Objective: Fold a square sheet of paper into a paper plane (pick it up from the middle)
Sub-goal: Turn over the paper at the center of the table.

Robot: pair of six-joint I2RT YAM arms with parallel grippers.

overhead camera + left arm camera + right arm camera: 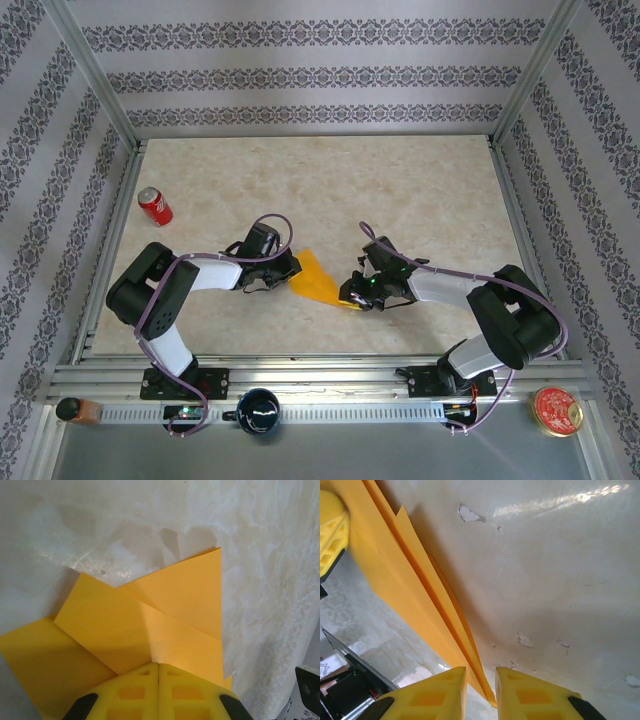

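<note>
Orange-yellow paper plane (318, 280), half folded, lies just below the middle of the top view on the marble table (420, 190). Your left gripper (158, 666) is pressed together on its wide end. Your right gripper (481, 672) stands slightly spread, straddling the pointed tip. A red soda can (155, 206) stands well apart at upper left, its lettering too small to read. Along the bottom edge sit a brown bottle (78, 410), a dark mug (258, 410) and a red tin (556, 410).

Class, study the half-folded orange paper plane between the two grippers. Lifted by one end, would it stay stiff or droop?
Likely fairly stiff lengthwise: the paper plane shows several stacked layers along its fold. Probably very light, so the shut left gripper pinching one edge should carry it. Its loose flaps look thin and would likely flutter or crease if pushed.
</note>
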